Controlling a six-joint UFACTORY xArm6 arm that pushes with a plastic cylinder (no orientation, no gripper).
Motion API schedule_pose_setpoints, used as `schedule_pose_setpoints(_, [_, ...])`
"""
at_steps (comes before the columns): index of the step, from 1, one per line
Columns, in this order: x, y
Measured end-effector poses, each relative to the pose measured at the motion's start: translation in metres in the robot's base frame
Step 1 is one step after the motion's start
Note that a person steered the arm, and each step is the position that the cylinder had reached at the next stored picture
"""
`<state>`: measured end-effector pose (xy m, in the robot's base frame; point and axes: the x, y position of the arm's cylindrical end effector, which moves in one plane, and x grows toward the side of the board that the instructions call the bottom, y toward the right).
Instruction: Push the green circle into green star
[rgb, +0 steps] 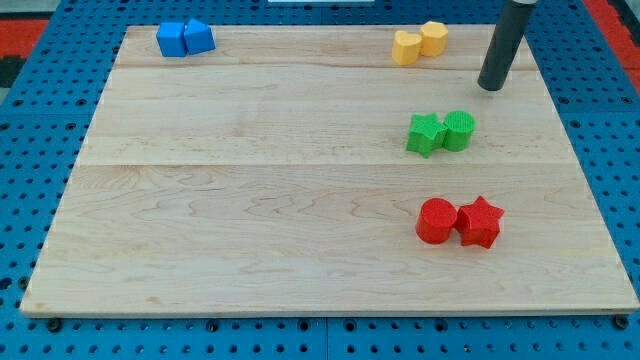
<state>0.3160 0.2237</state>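
Note:
The green circle (459, 130) sits right of centre on the wooden board, touching the green star (426, 134) on the star's right side. My tip (490, 86) rests on the board up and to the right of the green circle, a short gap away and touching no block. The dark rod rises from the tip to the view's top edge.
Two blue blocks (184, 38) touch each other at the top left. Two yellow blocks (419, 43) touch at the top, left of my tip. A red circle (436, 220) and red star (480, 222) touch at the lower right. The board's right edge (585, 160) is near.

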Motion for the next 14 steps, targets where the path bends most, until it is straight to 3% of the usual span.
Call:
schedule_pose_setpoints(2, [-0.021,0.052])
schedule_pose_setpoints(4, [-0.027,0.067])
schedule_pose_setpoints(6, [0.030,0.066])
schedule_pose_setpoints(11, [0.061,0.064])
schedule_pose_setpoints(14, [-0.005,0.095])
